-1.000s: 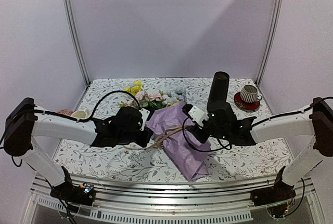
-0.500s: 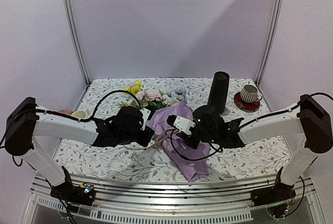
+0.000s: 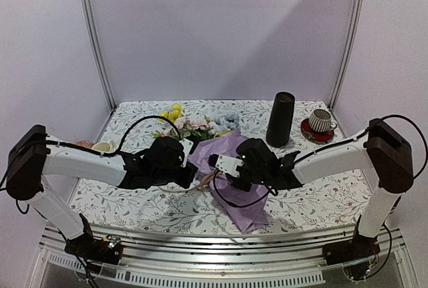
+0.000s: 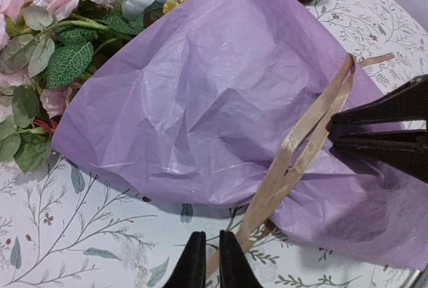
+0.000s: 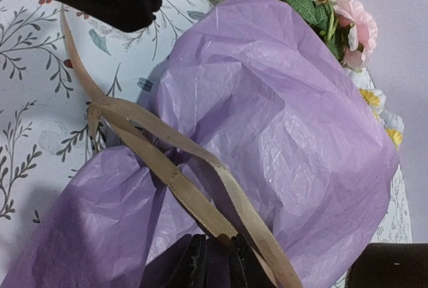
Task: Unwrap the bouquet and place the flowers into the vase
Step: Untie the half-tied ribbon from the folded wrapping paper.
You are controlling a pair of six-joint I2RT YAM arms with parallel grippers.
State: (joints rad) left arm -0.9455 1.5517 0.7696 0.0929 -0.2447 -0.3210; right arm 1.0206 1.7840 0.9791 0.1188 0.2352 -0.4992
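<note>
Bouquet (image 3: 247, 205) lies wrapped mid-table on the floral tablecloth (image 3: 321, 201), its flowers (image 3: 190, 125) toward the far left and its pointed end near. The raffia string (image 4: 302, 146) is tied round its waist. Over the last second the left arm has not moved. The right arm has shifted slightly left and down over the middle of the wrap, its fingers narrowing as it came. Both tools are now at the tie, so untying looks about to begin, and nothing is unwrapped yet. At the left, the left gripper (image 4: 212, 265) is pressed together above 1 loose end of the string, low over the cloth. To its right, the right gripper (image 5: 215, 265) has its 2 fingers almost together at the string's loop. Whether a strand is pinched between them cannot be told. The vase (image 3: 280, 119) stands upright at the far right, apart from both arms.
</note>
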